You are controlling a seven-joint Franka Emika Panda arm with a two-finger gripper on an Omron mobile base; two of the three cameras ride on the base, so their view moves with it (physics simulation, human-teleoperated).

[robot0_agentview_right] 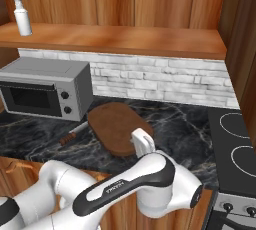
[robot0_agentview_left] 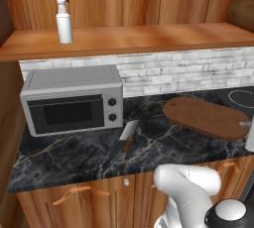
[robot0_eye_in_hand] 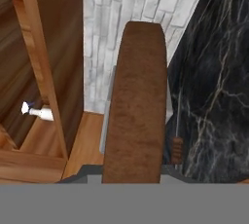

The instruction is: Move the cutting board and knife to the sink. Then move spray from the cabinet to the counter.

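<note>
While the gripper [robot0_agentview_right: 141,141] pinched the cutting board [robot0_agentview_right: 120,127] at mid-frame, the knife [robot0_agentview_left: 128,137] lay lower right of it.

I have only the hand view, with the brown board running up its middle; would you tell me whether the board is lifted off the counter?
Observer: Yes. In the base views the cutting board looks to be held up above the counter, with the gripper at its end.
Operator: Thank you. What stands at the board's far end?
Observer: A grey microwave, and the knife lies on the counter between it and the board.
Operator: And how does the spray stand?
Observer: The spray stands upright on the cabinet shelf, above the microwave.
</note>
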